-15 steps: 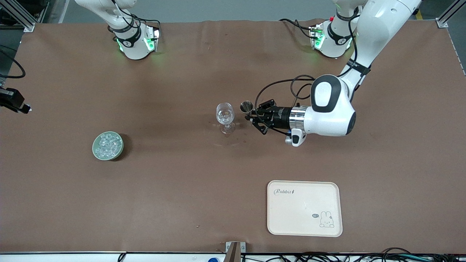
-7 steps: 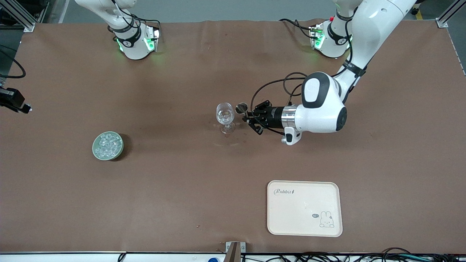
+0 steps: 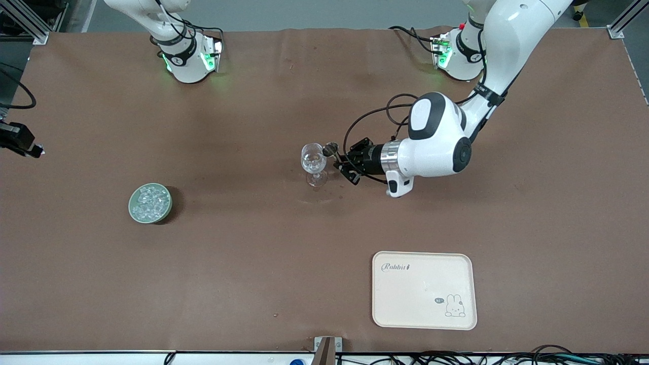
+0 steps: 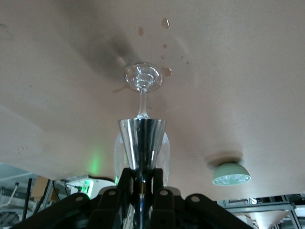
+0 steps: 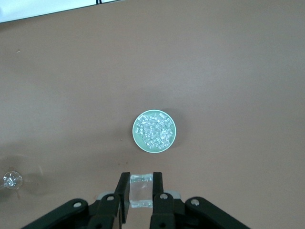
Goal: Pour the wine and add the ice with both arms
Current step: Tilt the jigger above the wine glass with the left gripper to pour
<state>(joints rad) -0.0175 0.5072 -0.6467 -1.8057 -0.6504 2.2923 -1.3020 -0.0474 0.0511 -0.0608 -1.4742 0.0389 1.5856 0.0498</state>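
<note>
A clear stemmed wine glass (image 3: 313,163) stands mid-table. My left gripper (image 3: 340,161) is shut on the stem of a steel jigger (image 3: 330,148), tipped with its mouth at the glass's rim. In the left wrist view the jigger (image 4: 142,140) hides most of the glass (image 4: 144,78). No wine shows. My right gripper (image 5: 141,183) shows at the left edge of the front view; it hangs high over the table beside the green bowl (image 5: 154,131), shut on one clear chunk of ice (image 5: 141,191). More ice (image 3: 150,201) fills that bowl (image 3: 133,211) toward the right arm's end.
A cream tray with a rabbit print (image 3: 424,290) lies nearer to the front camera than the glass. Small wet spots (image 4: 165,23) mark the brown cloth round the glass's foot. The black device (image 3: 19,142) seen at the table's edge is my right gripper.
The left arm has carried the jigger toward the wine glass and tipped it further, from beside the glass to its rim. Nothing else has moved.
</note>
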